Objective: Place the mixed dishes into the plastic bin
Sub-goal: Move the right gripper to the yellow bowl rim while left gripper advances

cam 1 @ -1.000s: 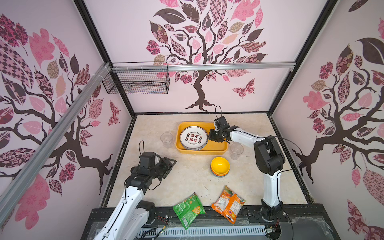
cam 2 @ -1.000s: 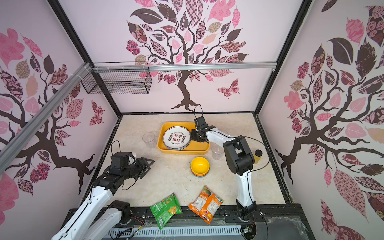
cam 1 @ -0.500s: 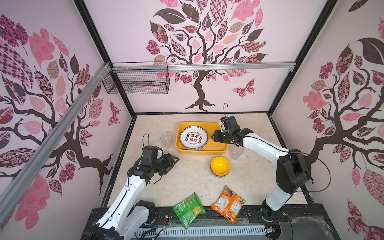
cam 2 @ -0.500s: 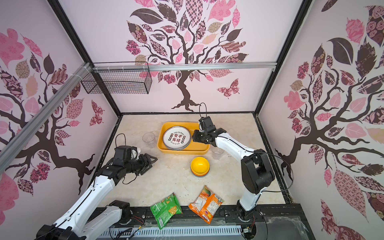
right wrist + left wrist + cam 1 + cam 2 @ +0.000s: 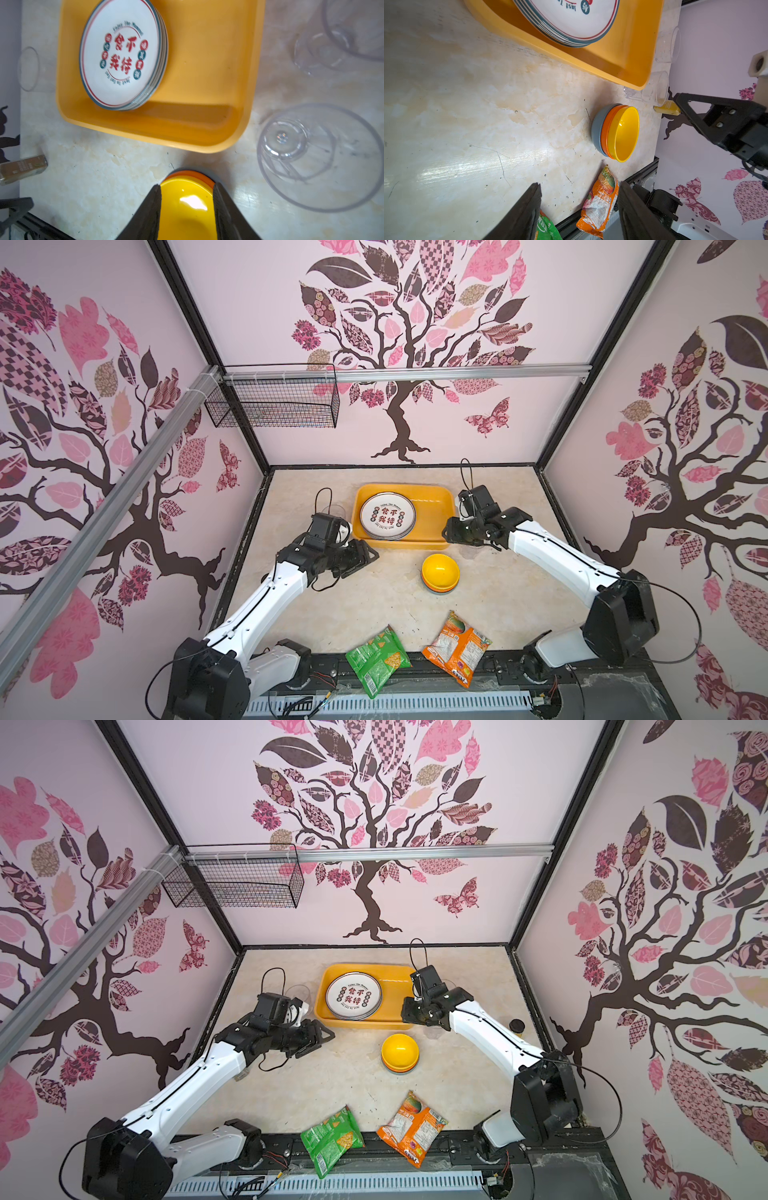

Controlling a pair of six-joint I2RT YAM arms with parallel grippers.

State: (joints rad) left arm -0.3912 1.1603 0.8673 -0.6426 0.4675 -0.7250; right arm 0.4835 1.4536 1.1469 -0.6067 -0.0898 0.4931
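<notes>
Round white plates bear red characters and dark rims; the rectangular plastic bin is yellow-orange; stacked bowls are yellow, orange, blue-grey.

White dark-rimmed plate stack at 9 o'clock in yellow-orange plastic bin; nested yellow-orange-blue bowls outside, 5 o'clock.

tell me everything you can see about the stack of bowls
The stack of bowls is three nested round bowls: yellow innermost, orange in the middle, grey-blue outermost. They look like smooth, glossy plastic, and the yellow one is empty. The stack sits upright, mouths up, on the marbled table, just off the near right corner of the yellow-orange bin but apart from it. Only the table touches it.
</notes>
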